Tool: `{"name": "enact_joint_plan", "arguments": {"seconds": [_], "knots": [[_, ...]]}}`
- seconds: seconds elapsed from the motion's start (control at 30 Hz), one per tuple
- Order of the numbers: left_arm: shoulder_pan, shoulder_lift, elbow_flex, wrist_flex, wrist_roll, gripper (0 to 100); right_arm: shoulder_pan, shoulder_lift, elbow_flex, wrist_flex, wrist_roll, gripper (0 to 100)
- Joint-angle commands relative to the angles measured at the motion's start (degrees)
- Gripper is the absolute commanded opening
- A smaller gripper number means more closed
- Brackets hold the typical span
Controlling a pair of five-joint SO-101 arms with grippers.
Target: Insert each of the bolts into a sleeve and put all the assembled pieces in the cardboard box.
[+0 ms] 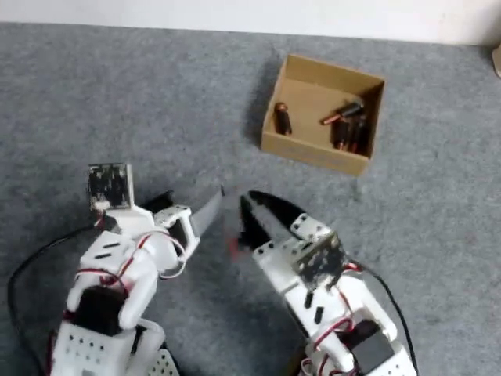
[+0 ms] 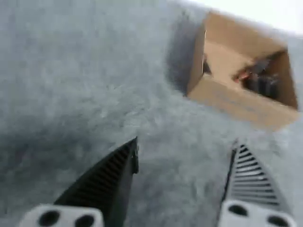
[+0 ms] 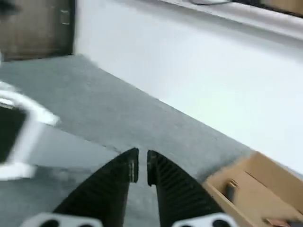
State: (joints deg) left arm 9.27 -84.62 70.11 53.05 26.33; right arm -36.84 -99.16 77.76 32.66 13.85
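Judge task as likely complete: several assembled pieces (image 1: 348, 125) lying inside cardboard box (image 1: 313, 153), left gripper (image 2: 184, 144) spread wide and empty, right gripper (image 3: 142, 160) drawn together on nothing.

I'm getting soft, even light; cardboard box (image 1: 313, 153) throws shadow toward its 9 o'clock; wall (image 1: 235, 14) bright at 12.

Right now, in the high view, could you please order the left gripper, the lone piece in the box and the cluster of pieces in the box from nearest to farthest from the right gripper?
1. Left gripper, just beside the right gripper.
2. Lone piece, at the cardboard box's left wall.
3. Cluster of pieces, at its right wall.
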Motion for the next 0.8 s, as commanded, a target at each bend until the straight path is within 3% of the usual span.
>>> {"name": "enact_joint_plan", "arguments": {"seconds": [0.0,0.23,0.47,0.6,0.77], "knots": [[-3.6,0.0,-0.3,-1.6,0.8,30,5.6,2.0,-1.4,-2.1,0.7,0.4],[-4.6,0.0,-2.2,-1.3,0.9,30,8.5,16.5,-2.3,-9.3,0.5,0.4],[-5.1,0.0,0.4,-1.6,0.9,30,12.3,17.6,-3.5,-10.6,0.4,0.4],[-9.3,0.0,0.2,-1.7,1.1,30,12.2,17.9,-3.7,-10.6,0.4,0.4],[-12.8,0.0,3.8,-7.1,7.6,30,12.3,18.0,-3.7,-10.3,0.4,0.4]]}}
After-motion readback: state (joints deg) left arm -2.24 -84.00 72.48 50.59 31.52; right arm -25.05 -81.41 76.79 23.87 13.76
